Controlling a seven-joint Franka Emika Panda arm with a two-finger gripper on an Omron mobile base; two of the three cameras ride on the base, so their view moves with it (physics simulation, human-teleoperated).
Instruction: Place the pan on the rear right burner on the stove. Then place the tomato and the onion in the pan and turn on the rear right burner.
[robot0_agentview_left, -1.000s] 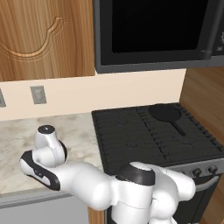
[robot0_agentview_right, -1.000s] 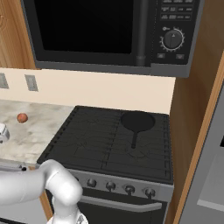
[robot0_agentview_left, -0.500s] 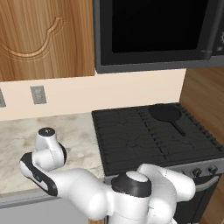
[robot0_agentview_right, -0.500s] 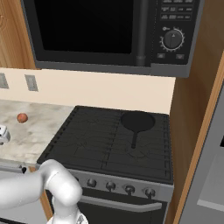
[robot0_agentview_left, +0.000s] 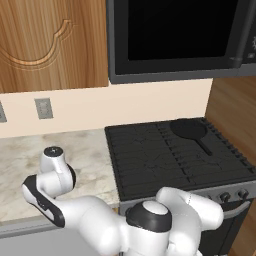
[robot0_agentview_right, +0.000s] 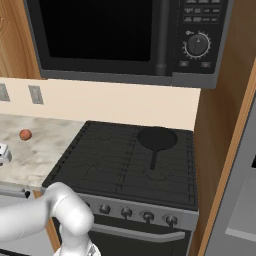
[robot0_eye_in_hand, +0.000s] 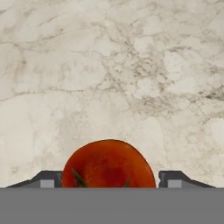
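The tomato (robot0_eye_in_hand: 108, 164), glossy red-orange with green stem strands, rests on the marble counter between my gripper's (robot0_eye_in_hand: 109, 180) two dark fingertips (robot0_eye_in_hand: 49, 178). The jaws stand open and close beside the tomato's flanks, with a sliver of counter showing on the right. My hand (robot0_agentview_left: 53, 154) points down over the counter left of the stove (robot0_agentview_left: 175, 160). The black pan (robot0_agentview_left: 189, 129) sits on the rear right burner (robot0_agentview_right: 158, 141), its handle toward the front. A small ball, likely the onion (robot0_agentview_right: 25, 134), lies on the counter a little behind my hand (robot0_agentview_right: 2, 152).
A black microwave (robot0_agentview_right: 125, 35) hangs above the stove. The stove knobs (robot0_agentview_right: 146, 216) line its steel front. A wooden wall panel (robot0_agentview_right: 220, 125) closes off the stove's right side. Wall outlets (robot0_agentview_left: 43, 108) sit behind the marble counter (robot0_agentview_left: 90, 150).
My hand has sunk a little toward the counter, and the arm's elbow has dropped and swung. The pan and the small ball on the counter have stayed put.
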